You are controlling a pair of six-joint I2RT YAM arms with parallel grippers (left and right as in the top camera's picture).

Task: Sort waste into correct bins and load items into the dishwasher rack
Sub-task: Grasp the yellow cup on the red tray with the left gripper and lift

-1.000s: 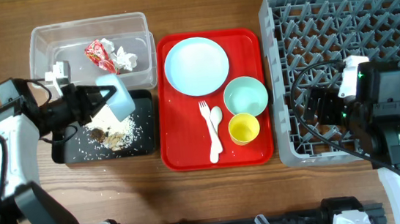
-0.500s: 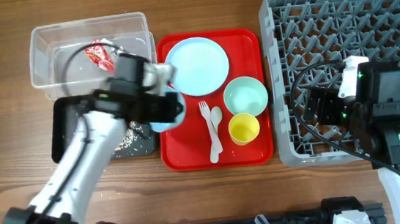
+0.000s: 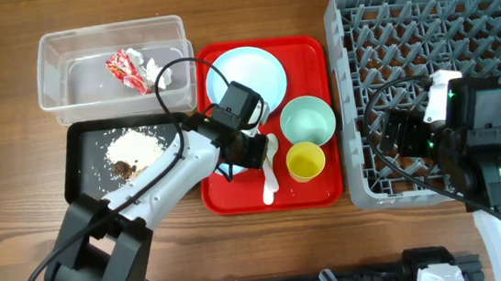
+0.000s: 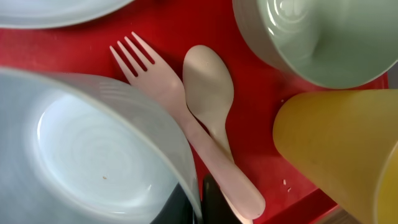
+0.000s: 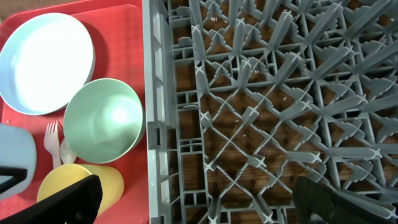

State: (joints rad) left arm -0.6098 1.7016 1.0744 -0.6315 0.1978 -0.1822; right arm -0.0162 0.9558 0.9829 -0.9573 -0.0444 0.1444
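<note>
While the blue bowl [image 4: 93, 155] is held over the red tray [image 3: 228, 193], just beside the fork [image 4: 168, 93] and spoon [image 4: 208, 87], the left claw [image 4: 199, 202] is seen at its rim. The claw seems to be clamped on that rim, and two dark fingers can be made out, one on each side of it. The right claw [image 5: 205, 199] is spread wide apart with nothing in it, above the rack [image 3: 432, 12].

The waste looks sorted. The wrapper [image 3: 124, 68] and tissue [image 3: 156, 73] are in the tub [image 3: 58, 57]. The scraps [image 3: 132, 152] are in the black tray [image 3: 84, 180]. Both bins sit on the worktop [image 3: 21, 246], left of the red tray.

No dish is seen in the rack yet, so loading is judged to be just starting. The plate [image 3: 245, 83], green bowl [image 3: 308, 120] and cup [image 3: 306, 162] are on the red tray, between the bins and the rack.

The blue bowl is judged to be light, stiff and smooth, so it may slip or swing if it is held loosely. The rim is the best place to take it, with one finger inside and one outside. A firm pinch should be kept, and the bowl should be moved slowly. It should be tipped on its edge between the pegs. The fork and spoon are thin and flat, so they are best picked up by the handle.
</note>
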